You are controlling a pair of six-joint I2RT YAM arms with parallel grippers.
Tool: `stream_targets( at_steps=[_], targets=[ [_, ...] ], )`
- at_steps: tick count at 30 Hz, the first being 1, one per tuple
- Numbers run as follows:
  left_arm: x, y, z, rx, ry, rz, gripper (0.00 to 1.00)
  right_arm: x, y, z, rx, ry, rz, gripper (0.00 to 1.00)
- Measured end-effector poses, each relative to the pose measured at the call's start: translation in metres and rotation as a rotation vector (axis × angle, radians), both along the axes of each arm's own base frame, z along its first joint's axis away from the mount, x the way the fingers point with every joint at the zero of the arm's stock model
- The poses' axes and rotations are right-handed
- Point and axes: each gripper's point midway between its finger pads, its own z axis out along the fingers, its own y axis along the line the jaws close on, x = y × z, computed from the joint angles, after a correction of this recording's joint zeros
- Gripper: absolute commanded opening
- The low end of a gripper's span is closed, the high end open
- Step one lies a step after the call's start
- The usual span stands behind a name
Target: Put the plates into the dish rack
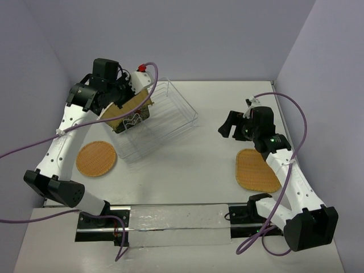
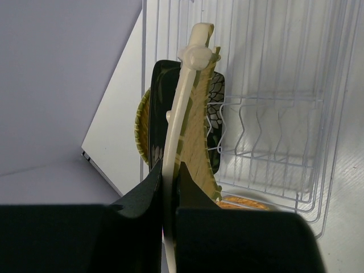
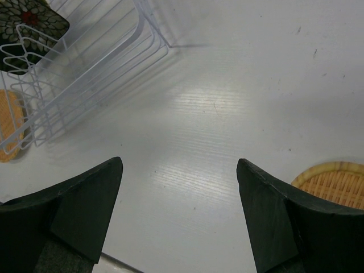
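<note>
Currently, left gripper (image 2: 169,173) clamped the bamboo plate (image 2: 196,119) on edge, rack (image 2: 273,102) and racked black plate (image 2: 162,85) just beyond its fingertips; right gripper (image 3: 179,165) stood wide, empty; round orange plate (image 1: 95,158) and squarish orange plate (image 1: 256,169) lay unloaded.

High rear view looking down, wrist views close in (left closest), all sharing the dish rack (image 1: 170,108)
</note>
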Motion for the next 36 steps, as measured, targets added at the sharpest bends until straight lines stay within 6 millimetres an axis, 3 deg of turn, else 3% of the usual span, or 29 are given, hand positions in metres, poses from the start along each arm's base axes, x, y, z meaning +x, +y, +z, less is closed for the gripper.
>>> stream_targets(
  at_steps=[13,23,30,36],
  targets=[
    [0.024,-0.009,-0.052,0.063,0.123,-0.026,0.00,0.004,-0.006,-0.004,-0.016,0.010,-0.028,0.89],
    [0.031,-0.012,-0.061,0.067,0.144,-0.067,0.00,0.008,-0.015,-0.007,-0.021,0.022,-0.069,0.89],
    [0.042,-0.009,-0.077,0.079,0.172,-0.054,0.00,0.013,-0.035,-0.008,-0.011,0.028,-0.156,0.89],
    [0.045,-0.005,-0.080,0.078,0.176,-0.049,0.18,0.016,-0.051,-0.009,0.012,0.043,-0.238,0.89]
  ],
)
